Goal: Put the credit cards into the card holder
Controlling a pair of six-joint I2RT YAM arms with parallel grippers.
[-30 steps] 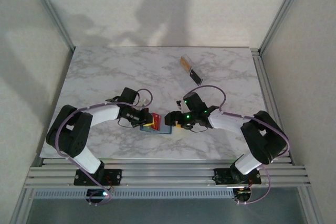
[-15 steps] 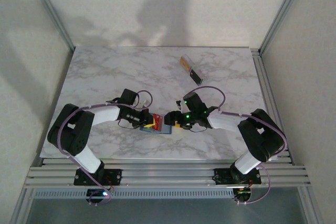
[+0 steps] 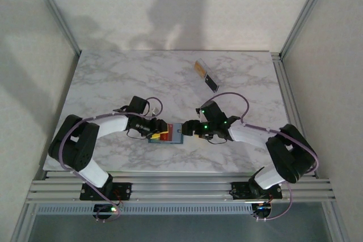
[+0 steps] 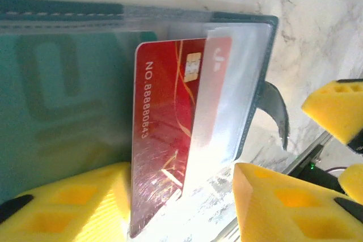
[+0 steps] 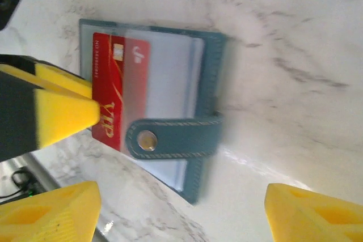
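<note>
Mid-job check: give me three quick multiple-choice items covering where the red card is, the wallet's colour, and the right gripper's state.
1. Where is the red card?
A. Partly inside a clear sleeve of the wallet
B. Flat on bare marble
C. Under the wallet

2. What colour is the wallet?
A. Black
B. Teal
C. Brown

3. How is the right gripper?
A. Shut on the card
B. Shut, empty
C. Open

Answers:
1 A, the translucent sleeve covers one end of the card.
2 B, its border and snap strap are teal.
3 C, its yellow fingers stand wide apart.
</note>
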